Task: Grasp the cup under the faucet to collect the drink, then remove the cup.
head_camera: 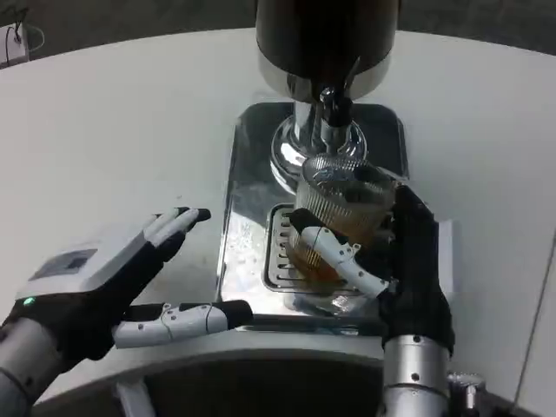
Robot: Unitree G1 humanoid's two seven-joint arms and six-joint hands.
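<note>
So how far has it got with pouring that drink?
Done: the ribbed glass cup holds brown drink, so the filling seems finished. In hand: the right hand grips the cup, which sits a little to the right of the faucet, above the drip grate on the metal tray. Left: carrying the cup clear of the machine. The left hand rests open on the table.

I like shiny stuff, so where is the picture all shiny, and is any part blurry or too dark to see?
Head view: the metal tray mirrors the light and shows bright glare, as does the chrome faucet; the dispenser tank above is nearly black, with no detail visible; the ribbed cup held by the right robot hand looks slightly soft; the left robot hand looks clearer.
</note>
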